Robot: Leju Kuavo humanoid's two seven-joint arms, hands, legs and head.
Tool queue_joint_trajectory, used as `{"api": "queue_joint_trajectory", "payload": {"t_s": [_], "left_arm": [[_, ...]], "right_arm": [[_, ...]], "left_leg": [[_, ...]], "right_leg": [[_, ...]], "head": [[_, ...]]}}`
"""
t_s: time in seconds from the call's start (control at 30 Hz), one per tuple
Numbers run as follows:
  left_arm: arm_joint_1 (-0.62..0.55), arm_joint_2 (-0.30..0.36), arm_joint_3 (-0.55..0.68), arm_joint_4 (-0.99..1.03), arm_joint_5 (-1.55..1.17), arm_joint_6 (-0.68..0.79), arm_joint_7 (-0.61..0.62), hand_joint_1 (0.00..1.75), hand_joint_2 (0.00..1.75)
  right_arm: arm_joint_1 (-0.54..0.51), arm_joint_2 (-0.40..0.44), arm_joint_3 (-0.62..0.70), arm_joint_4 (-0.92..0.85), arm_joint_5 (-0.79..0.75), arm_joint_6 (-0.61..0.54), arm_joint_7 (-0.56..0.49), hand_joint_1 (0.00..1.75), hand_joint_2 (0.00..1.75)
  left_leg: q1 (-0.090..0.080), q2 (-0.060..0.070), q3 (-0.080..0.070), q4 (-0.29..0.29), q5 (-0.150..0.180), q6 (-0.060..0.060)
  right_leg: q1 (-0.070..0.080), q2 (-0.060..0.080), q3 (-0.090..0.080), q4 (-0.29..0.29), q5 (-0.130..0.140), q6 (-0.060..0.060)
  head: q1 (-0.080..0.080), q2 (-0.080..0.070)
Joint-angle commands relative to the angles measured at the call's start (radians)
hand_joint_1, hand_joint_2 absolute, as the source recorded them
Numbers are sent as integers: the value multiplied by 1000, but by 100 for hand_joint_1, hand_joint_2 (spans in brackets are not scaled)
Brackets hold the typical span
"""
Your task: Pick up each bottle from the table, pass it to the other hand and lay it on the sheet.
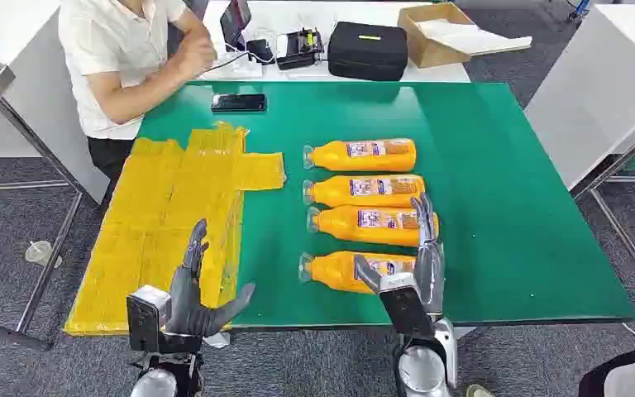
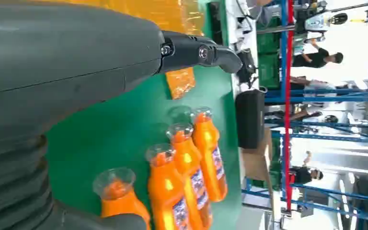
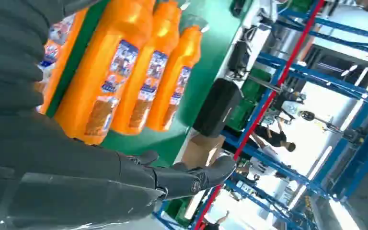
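A green table (image 1: 496,207) filled the middle of the scene, with a person (image 1: 124,58) in a white shirt seated at its far left corner. A yellow sheet (image 1: 157,223) covered the table's left side. Right of it, four orange bottles (image 1: 364,203) lay in a column, caps toward the sheet. On the white surface beyond sat a black case (image 1: 368,50) and a cardboard box (image 1: 438,33); a phone (image 1: 238,102) lay on the table's far edge. The right hand (image 1: 417,265) hovered over the nearest bottle (image 1: 343,270), fingers spread, holding nothing. The left hand (image 1: 202,289) hung open over the sheet's near end.
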Motion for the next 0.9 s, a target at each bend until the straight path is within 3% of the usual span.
{"api": "queue_joint_trajectory", "payload": {"t_s": [0.03,0.57,0.7,0.9], "left_arm": [[-75,-25,-31,113,45,4,-10,0,175],[-28,-25,-76,51,23,27,53,0,175],[-22,-25,-78,42,22,22,60,0,175],[-17,-25,-84,28,29,-2,75,0,175]], "right_arm": [[-32,3,32,138,28,-25,-16,0,175],[-1,-47,27,95,125,-47,22,0,175],[-9,-96,63,117,284,-79,108,0,175],[-27,-162,101,131,391,-80,170,0,175]], "left_leg": [[0,0,2,-1,0,0],[1,-1,3,1,-2,0],[0,-1,2,0,-1,0],[1,2,5,1,-3,1]], "right_leg": [[1,-1,2,-1,0,-2],[1,-3,4,0,-2,-3],[1,-2,3,-1,-1,-2],[2,-1,6,-1,-2,-4]], "head": [[0,0],[0,0],[0,0],[0,0]]}}
